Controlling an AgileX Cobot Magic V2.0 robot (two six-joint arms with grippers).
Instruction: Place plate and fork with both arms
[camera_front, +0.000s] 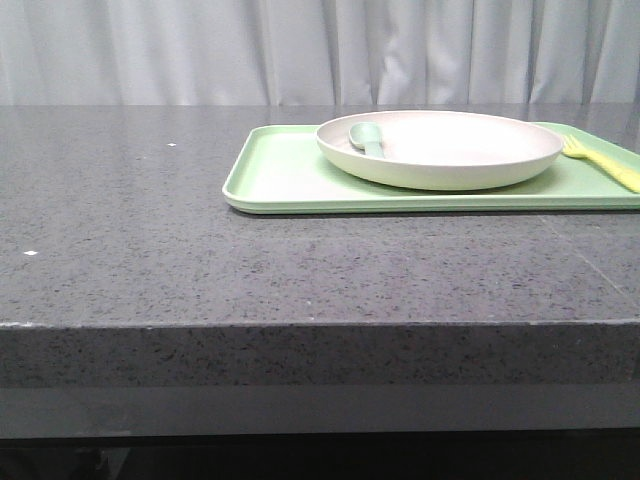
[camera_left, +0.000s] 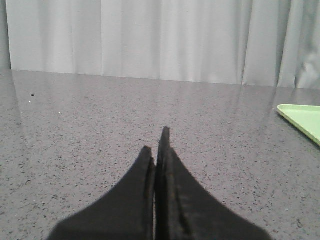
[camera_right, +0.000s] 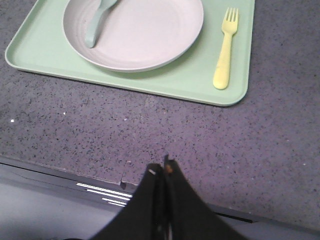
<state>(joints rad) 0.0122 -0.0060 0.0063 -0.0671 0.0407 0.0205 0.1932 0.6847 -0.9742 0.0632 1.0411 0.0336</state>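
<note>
A speckled grey counter (camera_front: 150, 230) runs before pale curtains (camera_front: 200, 50). On it a light green tray (camera_front: 280, 175) carries the plate (camera_front: 450, 150), with a grey-green spoon (camera_right: 95, 25) lying inside it; the fork (camera_right: 224, 52) rests on the tray just beside the plate. Both the left gripper (camera_left: 157, 145) and the right gripper (camera_right: 161, 170) are pressed closed, empty, apart from the tray.

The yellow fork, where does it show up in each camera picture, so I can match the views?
Front view: the fork lies at the far right edge, on the green tray, right of the plate.
Left wrist view: not in it; only a corner of the tray shows.
Right wrist view: upper right, fork on the tray beside the plate, tines pointing away from the closed gripper.
Shared landmark: the green tray.
</note>
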